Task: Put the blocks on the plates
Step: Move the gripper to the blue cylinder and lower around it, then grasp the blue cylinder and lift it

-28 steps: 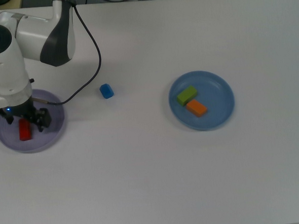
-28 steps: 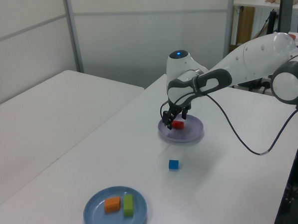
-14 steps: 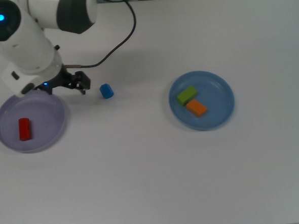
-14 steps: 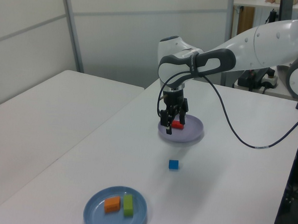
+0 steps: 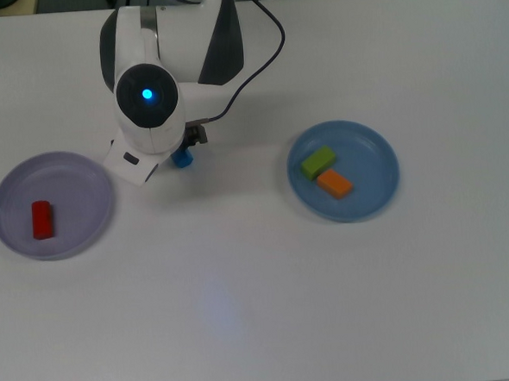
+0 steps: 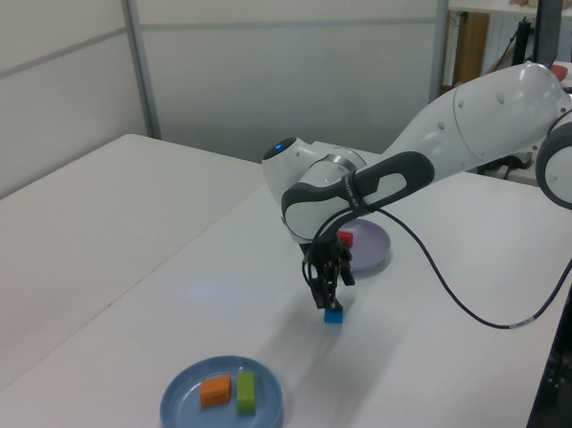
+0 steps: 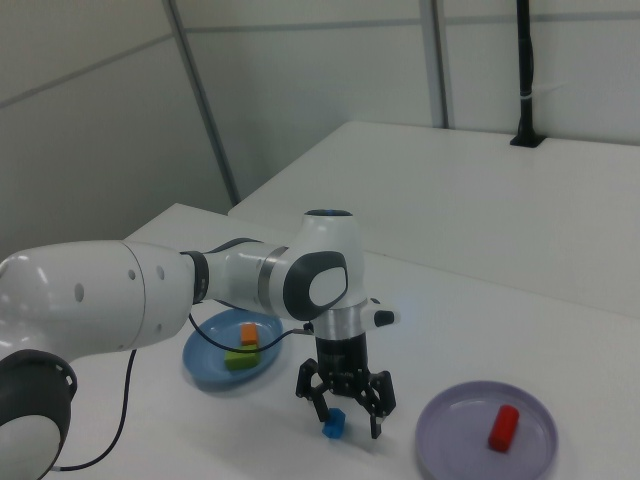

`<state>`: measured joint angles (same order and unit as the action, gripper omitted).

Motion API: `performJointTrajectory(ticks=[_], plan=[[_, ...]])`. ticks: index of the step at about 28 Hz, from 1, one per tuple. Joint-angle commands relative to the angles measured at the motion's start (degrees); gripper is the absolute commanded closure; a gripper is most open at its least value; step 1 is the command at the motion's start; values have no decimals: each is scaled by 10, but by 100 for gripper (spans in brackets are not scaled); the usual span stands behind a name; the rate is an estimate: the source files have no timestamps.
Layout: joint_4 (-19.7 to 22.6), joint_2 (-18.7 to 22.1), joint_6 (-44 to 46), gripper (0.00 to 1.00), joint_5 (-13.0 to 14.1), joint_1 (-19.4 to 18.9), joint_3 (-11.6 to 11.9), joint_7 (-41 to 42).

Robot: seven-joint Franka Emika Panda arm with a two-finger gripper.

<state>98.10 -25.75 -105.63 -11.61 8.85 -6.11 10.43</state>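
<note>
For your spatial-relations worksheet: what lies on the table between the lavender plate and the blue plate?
The blue block alone, with the gripper open around it; the right view shows this best.

Your red cylinder [image 5: 42, 220] lies on its side on the lavender plate [image 5: 81, 175], toward the top view's left part of the dish. Over on the blue plate [image 5: 373, 144], the lime-green block [image 5: 318, 162] and the orange block [image 5: 334, 183] lie flat, just beside each other near the middle. The short blue block [image 7: 333, 424] sits on the bare table between the two plates, nearer the lavender one, half hidden in the top view.
</note>
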Motion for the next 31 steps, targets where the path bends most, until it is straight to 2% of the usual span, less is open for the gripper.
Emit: performJointTrajectory(ticks=[1, 13, 17, 19, 20, 22, 31], plan=[[11, 11, -12, 0, -6, -13, 6, 23], [13, 23, 10, 0, -5, -27, 6, 23], [13, 18, 7, 19, -5, -33, 6, 23], [13, 16, 6, 33, -5, -33, 6, 22], [13, 15, 5, 45, -5, -33, 6, 20], [13, 12, 4, 54, -5, -34, 6, 18], [10, 4, 2, 54, -5, -35, 6, 16]])
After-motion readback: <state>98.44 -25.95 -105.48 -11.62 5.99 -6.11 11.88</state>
